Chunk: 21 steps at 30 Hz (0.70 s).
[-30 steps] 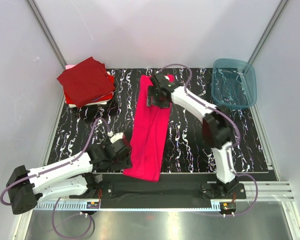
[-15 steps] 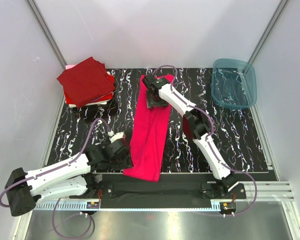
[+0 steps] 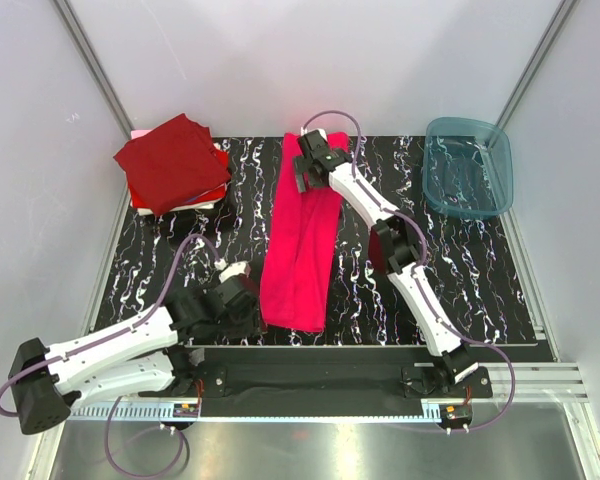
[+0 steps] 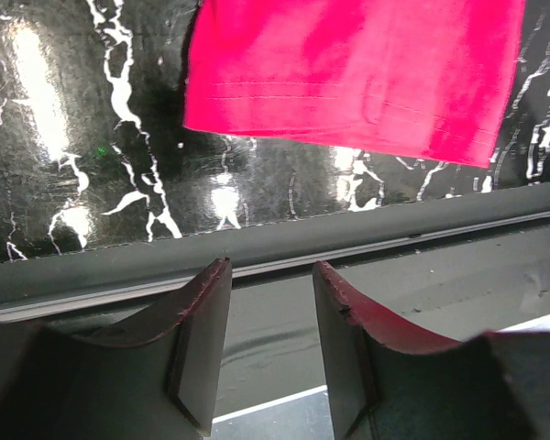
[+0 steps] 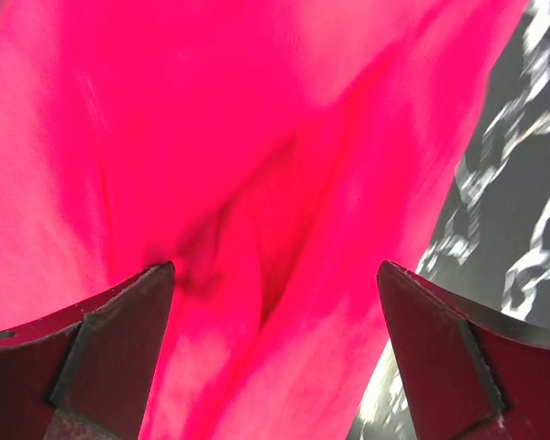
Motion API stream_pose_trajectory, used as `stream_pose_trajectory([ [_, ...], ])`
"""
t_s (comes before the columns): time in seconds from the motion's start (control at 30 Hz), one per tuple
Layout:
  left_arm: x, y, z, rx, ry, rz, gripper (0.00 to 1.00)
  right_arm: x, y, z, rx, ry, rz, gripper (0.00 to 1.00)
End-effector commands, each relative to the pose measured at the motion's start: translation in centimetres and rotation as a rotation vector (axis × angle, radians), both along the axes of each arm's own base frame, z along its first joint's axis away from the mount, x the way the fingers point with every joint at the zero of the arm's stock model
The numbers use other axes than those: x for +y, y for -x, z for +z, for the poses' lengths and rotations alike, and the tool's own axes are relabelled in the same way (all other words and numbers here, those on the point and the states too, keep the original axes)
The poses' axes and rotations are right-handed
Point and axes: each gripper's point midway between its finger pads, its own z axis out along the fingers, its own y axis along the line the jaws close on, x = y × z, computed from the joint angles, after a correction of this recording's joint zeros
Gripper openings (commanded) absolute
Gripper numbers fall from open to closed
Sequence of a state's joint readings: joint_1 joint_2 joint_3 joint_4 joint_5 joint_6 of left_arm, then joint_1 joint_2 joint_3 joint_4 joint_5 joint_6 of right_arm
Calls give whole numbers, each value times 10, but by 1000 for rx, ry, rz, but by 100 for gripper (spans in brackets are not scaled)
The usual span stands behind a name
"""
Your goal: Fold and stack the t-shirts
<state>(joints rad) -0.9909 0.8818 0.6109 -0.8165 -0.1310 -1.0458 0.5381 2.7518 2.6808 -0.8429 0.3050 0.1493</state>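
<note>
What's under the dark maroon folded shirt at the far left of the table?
Under the dark maroon folded cloth t-shirt, a bright red folded layer and a white layer peek out. How many more lie beneath is covered.

Probably a lab: white enclosure walls [image 3: 310,60], aluminium frame posts [image 3: 92,70]

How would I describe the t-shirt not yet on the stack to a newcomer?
On the black, white-veined mat, look down the middle: a bright magenta-pink cloth t-shirt lies there as a long narrow strip. The other shirts are folded squares piled at the far left corner, dark maroon-red on top; this one is alone, long and vivid pink.
</note>
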Motion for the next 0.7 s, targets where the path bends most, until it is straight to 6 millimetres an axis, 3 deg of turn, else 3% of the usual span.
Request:
stream_pose_trajectory([
  [0.0, -8, -8, 19, -35, 37, 3, 45, 9, -41, 112, -329, -51, 11, 100],
  [0.07, -4, -9, 19, -44, 33, 27, 45, 6, -29, 165, -391, -92, 6, 100],
  [0.1, 1, -12, 21, -66, 29, 43, 45, 5, -22, 181, -403, -110, 7, 100],
  [0.13, 3, -14, 23, -79, 30, 55, 45, 1, -11, 174, -371, -107, 9, 100],
  [0.17, 5, -16, 25, -93, 34, 67, 47, -6, 6, 220, -417, -169, -4, 100],
  [0.23, 9, -23, 26, -116, 34, 92, 50, -18, 32, 237, -396, -215, -37, 100],
  [0.27, 11, -26, 22, -118, 19, 94, 50, -27, 62, 244, -358, -275, -56, 100],
  [0.3, 13, -29, 21, -118, 17, 105, 50, -31, 80, 240, -314, -311, -69, 100],
  [0.33, 19, -34, 16, -109, 2, 133, 50, -40, 114, 233, -251, -374, -96, 100],
  [0.4, 17, -40, 12, -106, 8, 123, 49, -30, 160, 213, -110, -495, -51, 100],
  [0.43, 21, -44, 6, -97, 2, 141, 48, -37, 195, 183, -15, -550, -87, 99],
  [0.5, 19, -50, 2, -99, 9, 126, 47, -26, 240, 155, 139, -660, -49, 91],
  [0.53, 22, -54, -3, -96, 2, 134, 47, -30, 270, 124, 228, -691, -93, 87],
  [0.57, 22, -55, -6, -96, -7, 121, 46, -25, 291, 112, 297, -728, -77, 80],
  [0.6, 19, -60, -6, -103, 12, 119, 45, -22, 306, 101, 330, -744, -75, 78],
  [0.63, 20, -61, -11, -98, 7, 124, 45, -17, 333, 82, 384, -750, -74, 76],
  [0.67, 21, -62, -14, -94, 2, 125, 44, -16, 345, 72, 406, -747, -83, 75],
])
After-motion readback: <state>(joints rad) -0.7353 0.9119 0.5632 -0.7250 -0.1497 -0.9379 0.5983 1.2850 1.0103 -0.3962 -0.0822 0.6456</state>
